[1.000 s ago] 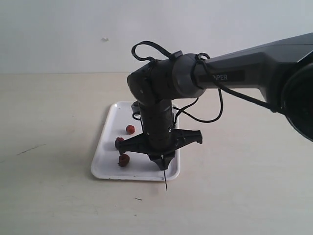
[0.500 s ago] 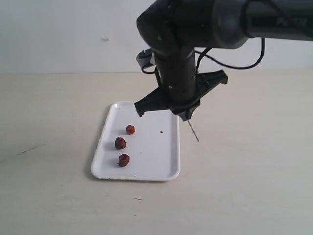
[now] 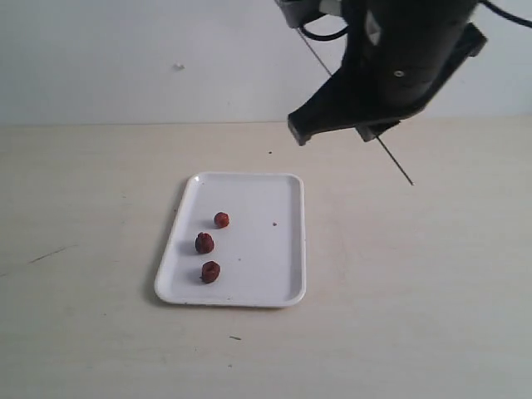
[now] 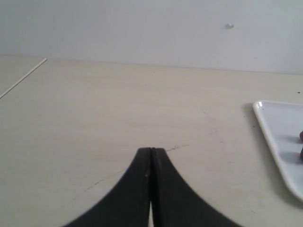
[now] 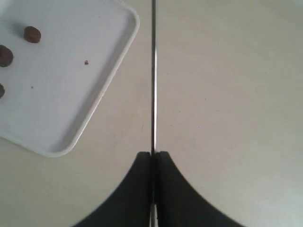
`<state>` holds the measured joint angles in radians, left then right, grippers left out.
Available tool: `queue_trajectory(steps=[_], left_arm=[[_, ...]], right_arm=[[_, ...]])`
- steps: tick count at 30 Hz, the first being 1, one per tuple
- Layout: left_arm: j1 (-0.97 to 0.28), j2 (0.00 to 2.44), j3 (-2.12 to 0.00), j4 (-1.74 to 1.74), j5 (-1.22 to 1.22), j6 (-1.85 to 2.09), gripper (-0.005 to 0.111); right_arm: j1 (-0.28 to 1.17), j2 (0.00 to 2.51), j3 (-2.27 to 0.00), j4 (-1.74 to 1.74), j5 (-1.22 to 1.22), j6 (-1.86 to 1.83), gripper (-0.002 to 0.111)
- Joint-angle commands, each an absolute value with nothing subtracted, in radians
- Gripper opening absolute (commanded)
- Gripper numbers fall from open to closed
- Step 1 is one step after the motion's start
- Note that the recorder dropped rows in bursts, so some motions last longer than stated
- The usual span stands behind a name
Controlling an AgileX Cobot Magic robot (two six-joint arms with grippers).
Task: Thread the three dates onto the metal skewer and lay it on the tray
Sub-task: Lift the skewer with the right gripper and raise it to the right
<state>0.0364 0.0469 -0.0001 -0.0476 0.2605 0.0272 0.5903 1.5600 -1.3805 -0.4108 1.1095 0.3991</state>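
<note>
While three dates point(image 3: 204, 243) sit on tray point(image 3: 249, 187) | right gripper point(image 5: 153, 154) pinches skewer point(image 5: 153, 71) | left gripper point(image 4: 151, 150) closed, empty

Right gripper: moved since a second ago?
Yes. The right gripper, shut on the metal skewer, went from low over the near edge of the tray up and rightward, off it.

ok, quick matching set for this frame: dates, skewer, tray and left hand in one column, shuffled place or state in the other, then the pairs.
1. three dates
2. metal skewer
3. tray
4. left hand

A. shut on nothing, over the bare table
B. clamped in the right hand, slanted, up off the table
C. lying flat on the table
D. in a row on the tray

Pairs: 1-D, 2-B, 3-C, 4-A
</note>
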Motion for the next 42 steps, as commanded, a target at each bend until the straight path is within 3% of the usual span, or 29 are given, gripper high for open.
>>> queue_trajectory(steps=[1,7,13,23,26,33,42], left_arm=[[0.039,0.041,0.000,-0.046,0.256,0.022,0.000],[0.039,0.041,0.000,-0.100,0.174,0.005,0.000],[0.039,0.041,0.000,-0.351,0.106,-0.094,0.000],[0.039,0.041,0.000,-0.543,-0.052,-0.138,0.000],[0.039,0.088,-0.096,-0.519,-0.057,-0.134,0.000],[0.039,0.482,-0.487,-0.335,0.093,-0.133,0.000],[0.030,1.223,-1.073,-0.351,0.668,0.144,0.000]], right_arm=[[0.582,1.368,-1.203,-0.392,0.960,0.451,0.000],[0.582,1.167,-0.921,-0.302,0.703,0.456,0.000],[0.582,1.153,-0.718,-0.275,0.448,0.445,0.000],[0.582,1.185,-0.694,-0.319,0.295,0.445,0.000],[0.582,1.185,-0.694,-0.358,0.285,0.445,0.000],[0.582,1.185,-0.694,-0.443,0.294,0.458,0.000],[0.537,1.187,-0.694,-0.775,0.284,0.847,0.000]])
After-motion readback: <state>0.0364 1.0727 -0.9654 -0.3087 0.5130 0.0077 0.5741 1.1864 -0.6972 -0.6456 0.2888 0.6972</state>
